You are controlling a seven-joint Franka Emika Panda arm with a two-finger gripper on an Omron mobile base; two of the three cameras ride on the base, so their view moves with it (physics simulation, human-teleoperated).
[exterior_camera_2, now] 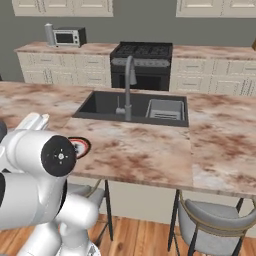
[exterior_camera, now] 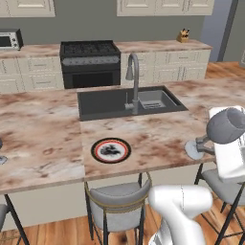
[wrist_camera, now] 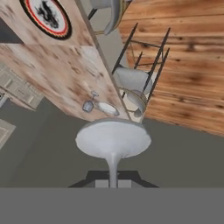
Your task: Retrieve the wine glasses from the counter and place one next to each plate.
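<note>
A grey-blue wine glass (exterior_camera: 224,125) hangs tilted over the island's front right edge, bowl up and to the right, foot (exterior_camera: 194,149) down and to the left. In the hand view its round foot (wrist_camera: 113,140) faces away from me and its thin stem runs back between my fingertips. My gripper (wrist_camera: 113,180) is shut on this glass. The plate (exterior_camera: 111,150), with black rim, red ring and white centre, lies on the island to the left of the glass, well apart from it. The plate (wrist_camera: 46,17) also shows at the hand view's top left, and the arm half hides the plate (exterior_camera_2: 82,146) from the right base. The counter (exterior_camera: 162,46) runs along the back wall.
The marbled island (exterior_camera: 43,134) carries a dark sink (exterior_camera: 110,103) and faucet (exterior_camera: 134,72) behind the plate. Grey chairs (exterior_camera: 117,198) (exterior_camera: 225,184) stand under its front edge. A small grey glass-like shape (wrist_camera: 94,106) lies near that edge. Stove (exterior_camera: 90,62) and microwave (exterior_camera: 9,39) are at the back.
</note>
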